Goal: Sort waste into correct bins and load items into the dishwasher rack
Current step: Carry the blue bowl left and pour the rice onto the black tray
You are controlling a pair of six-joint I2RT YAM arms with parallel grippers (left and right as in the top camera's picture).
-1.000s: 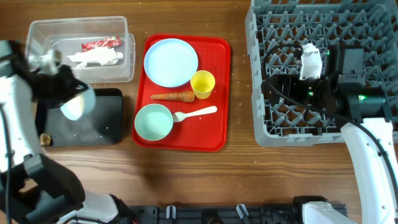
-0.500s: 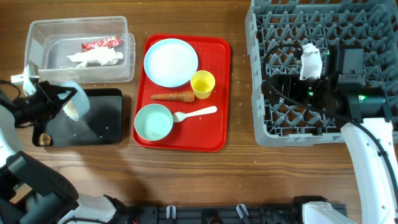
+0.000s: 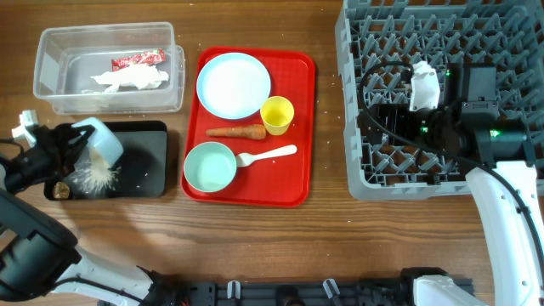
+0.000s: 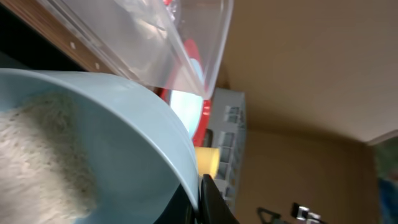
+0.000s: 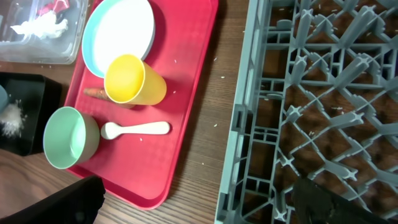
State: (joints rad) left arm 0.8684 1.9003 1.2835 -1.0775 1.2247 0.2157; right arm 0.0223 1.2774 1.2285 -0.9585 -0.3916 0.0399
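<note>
Rice (image 3: 95, 174) is heaped on the black tray (image 3: 149, 166) beneath the blue bowl (image 3: 102, 140), which is tilted and clamped at its rim by the left gripper (image 3: 78, 140); more rice is seen inside it. On the red tray (image 3: 302, 127) are laid the plate (image 3: 234, 85), carrot (image 3: 238, 132), green bowl (image 3: 209, 167), spoon (image 3: 268, 155) and cup (image 3: 277, 115). Over the rack (image 3: 391, 34), the right gripper (image 5: 199, 202) is held wide open and empty.

Flat tray (image 3: 297, 174) lies between the tub (image 3: 51, 85), left, and rack (image 3: 382, 25), right.
</note>
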